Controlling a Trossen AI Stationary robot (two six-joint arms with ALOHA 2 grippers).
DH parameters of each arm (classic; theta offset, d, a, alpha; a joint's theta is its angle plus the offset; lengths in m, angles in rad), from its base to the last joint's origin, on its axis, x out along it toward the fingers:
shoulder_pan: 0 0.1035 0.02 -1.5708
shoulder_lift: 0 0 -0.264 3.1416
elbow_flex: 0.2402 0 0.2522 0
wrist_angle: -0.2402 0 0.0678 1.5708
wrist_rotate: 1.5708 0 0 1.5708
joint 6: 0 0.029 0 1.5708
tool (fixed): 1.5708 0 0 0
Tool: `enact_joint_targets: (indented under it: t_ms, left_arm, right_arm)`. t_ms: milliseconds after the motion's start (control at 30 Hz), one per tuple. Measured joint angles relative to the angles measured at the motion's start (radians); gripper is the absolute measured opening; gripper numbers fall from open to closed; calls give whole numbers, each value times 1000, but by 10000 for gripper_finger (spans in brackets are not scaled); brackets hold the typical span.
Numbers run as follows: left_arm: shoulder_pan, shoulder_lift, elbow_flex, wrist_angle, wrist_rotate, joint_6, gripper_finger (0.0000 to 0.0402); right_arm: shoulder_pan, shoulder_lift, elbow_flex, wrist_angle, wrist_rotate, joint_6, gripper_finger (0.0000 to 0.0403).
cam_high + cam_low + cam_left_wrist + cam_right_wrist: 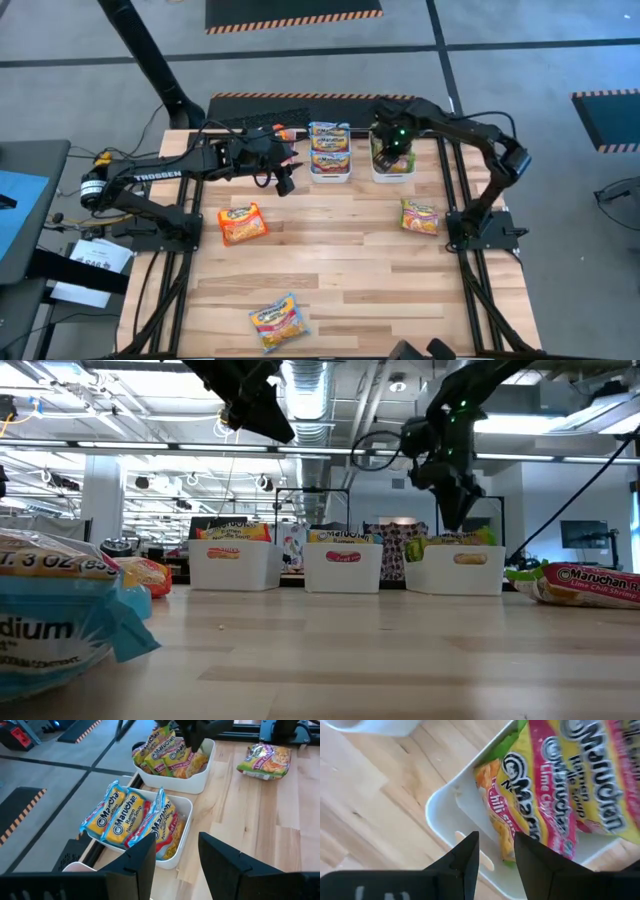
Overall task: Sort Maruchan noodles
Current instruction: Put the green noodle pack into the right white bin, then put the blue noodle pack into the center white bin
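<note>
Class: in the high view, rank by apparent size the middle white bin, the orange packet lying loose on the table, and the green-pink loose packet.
1. Middle white bin, largest.
2. Orange packet.
3. Green-pink packet, slightly smaller, nearly alike.

an open industrial lab: exposed ceiling ducts [305, 385], hazard-striped floor mats [290, 14].

Left tool [175, 857] open beside blue noodle packets [130, 817] bin [186, 807].

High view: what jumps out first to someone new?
Three white bins line the table's far edge, the middle and right ones stuffed with Maruchan packets. The right gripper hangs open over the right bin; the left gripper hovers open by the middle one. Three loose packets lie on the wood.
</note>
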Motion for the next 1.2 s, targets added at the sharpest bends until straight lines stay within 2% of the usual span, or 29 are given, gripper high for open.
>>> enact_joint_targets:
  t_ms: [133,400,767,900,1100,1200]
  left_arm:
    - [0,0,0,-18,0,-3,137]
    - [1,-14,0,-207,4,-78,137]
    - [7,-15,-1,-532,61,-240,137]
    - [7,2,-26,-561,147,-291,137]
    - [7,18,-43,-590,454,-423,137]
    - [-9,19,-41,-565,534,-429,137]
  right_arm:
    - [5,-65,0,0,-34,30,148]
    - [50,-197,0,53,-183,55,148]
    - [153,-257,0,61,-186,56,148]
    - [175,-256,0,60,-184,62,148]
    - [203,-255,0,59,-184,91,162]
    - [210,-255,0,60,-184,100,172]
